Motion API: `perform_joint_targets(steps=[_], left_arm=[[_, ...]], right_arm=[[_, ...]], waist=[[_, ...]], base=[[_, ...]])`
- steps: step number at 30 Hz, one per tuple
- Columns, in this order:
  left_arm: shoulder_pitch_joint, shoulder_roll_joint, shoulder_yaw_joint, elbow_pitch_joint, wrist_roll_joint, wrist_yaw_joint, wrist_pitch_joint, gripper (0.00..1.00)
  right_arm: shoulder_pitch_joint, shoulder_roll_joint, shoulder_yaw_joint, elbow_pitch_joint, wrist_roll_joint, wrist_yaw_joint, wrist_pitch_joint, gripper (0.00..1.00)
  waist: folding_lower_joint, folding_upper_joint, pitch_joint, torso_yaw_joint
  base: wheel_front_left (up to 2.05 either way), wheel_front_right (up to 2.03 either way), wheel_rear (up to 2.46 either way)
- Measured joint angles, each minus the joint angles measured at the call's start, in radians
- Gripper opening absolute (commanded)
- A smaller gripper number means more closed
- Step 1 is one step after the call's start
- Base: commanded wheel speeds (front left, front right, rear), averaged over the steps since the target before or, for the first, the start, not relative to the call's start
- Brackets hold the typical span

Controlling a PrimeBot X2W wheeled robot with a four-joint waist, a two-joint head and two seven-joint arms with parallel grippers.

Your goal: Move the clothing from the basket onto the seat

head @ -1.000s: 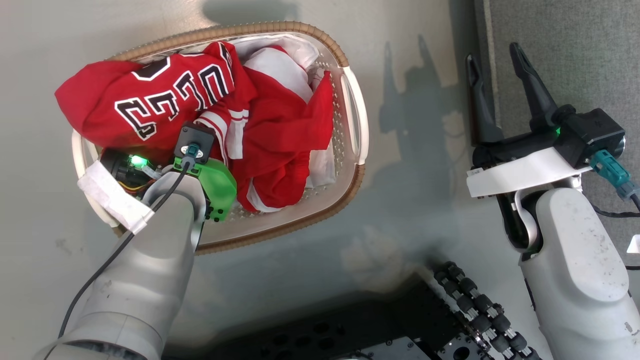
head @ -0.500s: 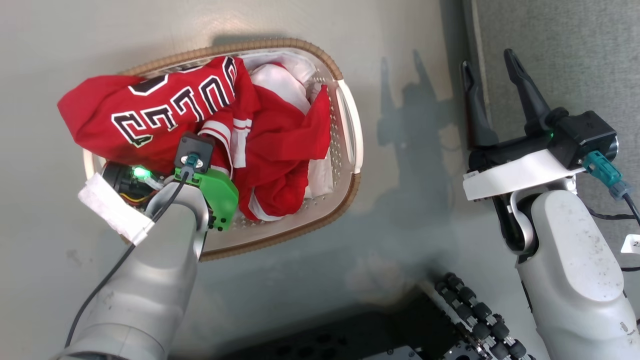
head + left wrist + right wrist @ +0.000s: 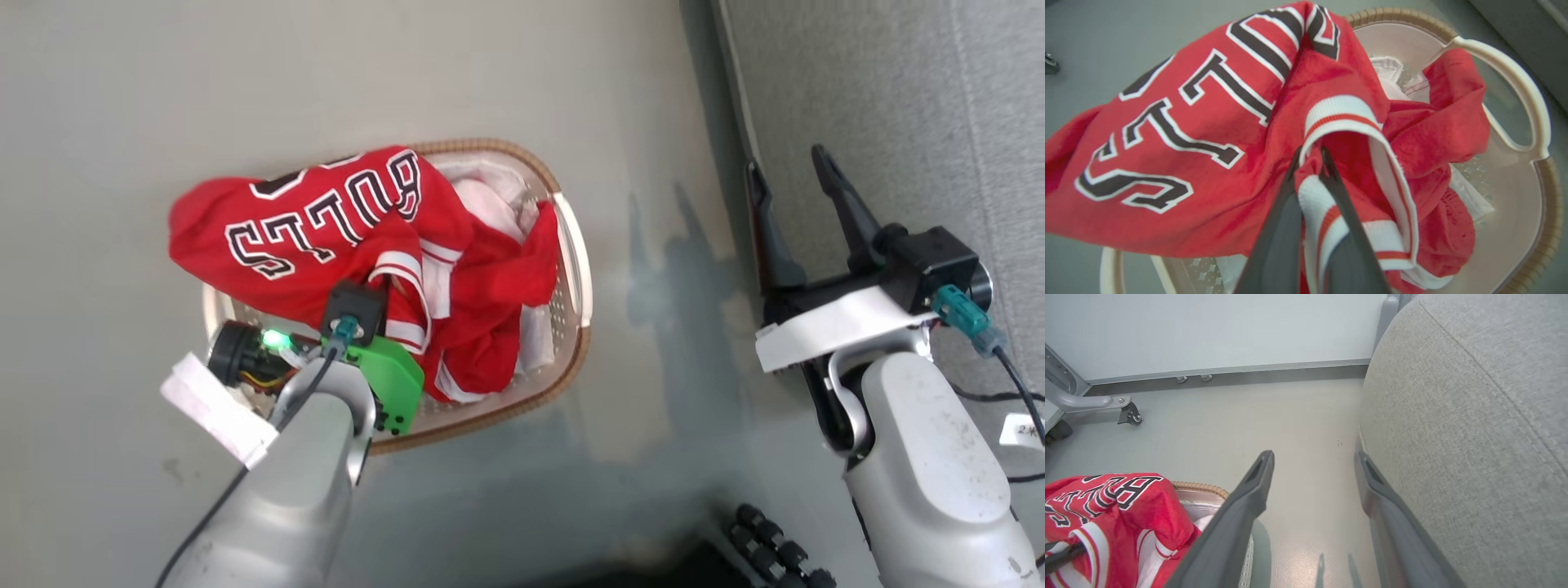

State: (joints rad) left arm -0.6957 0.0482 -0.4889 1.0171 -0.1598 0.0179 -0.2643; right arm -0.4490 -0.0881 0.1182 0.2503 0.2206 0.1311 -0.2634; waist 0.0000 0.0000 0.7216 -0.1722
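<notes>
Our left pincer (image 3: 1310,154) clamps the soft red "BULLS" jersey (image 3: 1208,122), white perforated plastic basket (image 3: 574,269) beneath. Our right pincer (image 3: 785,162) gapes empty beside the grey fabric seat (image 3: 1474,416). Nothing delivered yet.

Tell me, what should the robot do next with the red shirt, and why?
Probably lift it straight up. The left gripper is shut on the striped trim of the jersey, but the cloth hangs across the rim of the basket. Clearing the rim comes before carrying it to the seat on the right.
</notes>
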Motion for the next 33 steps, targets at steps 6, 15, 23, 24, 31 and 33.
perform_joint_targets(steps=[6,15,23,24,31,33], left_arm=[[0.072,0.0,-0.027,-0.074,-0.026,0.001,0.0,0.0],[0.146,0.0,-0.036,-0.166,-0.035,0.004,0.0,0.0],[0.227,0.0,-0.003,-0.272,-0.012,-0.015,0.0,0.0],[0.236,0.0,0.002,-0.281,-0.01,-0.018,0.0,0.0],[0.306,0.0,0.053,-0.374,-0.003,-0.033,0.0,0.0],[0.321,0.0,0.069,-0.403,-0.001,-0.04,0.0,0.0]], right_arm=[[0.042,-0.005,0.0,0.017,0.0,0.0,0.0,1.0],[0.092,-0.015,0.003,0.037,0.0,0.0,0.0,1.0],[0.144,-0.027,-0.003,0.048,0.0,0.0,0.0,1.0],[0.15,-0.027,-0.003,0.047,0.0,0.0,0.0,1.0],[0.203,-0.024,-0.012,0.056,0.008,0.0,0.0,1.0],[0.217,-0.025,-0.012,0.059,0.008,0.0,0.0,1.0]], waist=[[0.0,0.0,-0.091,0.016],[0.0,0.0,-0.227,0.049],[0.0,0.0,-0.337,0.084],[0.0,0.0,-0.349,0.087],[0.0,0.0,-0.439,0.112],[-0.0001,0.0,-0.464,0.119]], base=[[0.0,0.0,0.0],[0.0,0.0,0.0],[0.0,0.0,0.0],[0.0,0.0,0.0],[0.0,0.0,0.0],[0.0,0.0,0.0]])
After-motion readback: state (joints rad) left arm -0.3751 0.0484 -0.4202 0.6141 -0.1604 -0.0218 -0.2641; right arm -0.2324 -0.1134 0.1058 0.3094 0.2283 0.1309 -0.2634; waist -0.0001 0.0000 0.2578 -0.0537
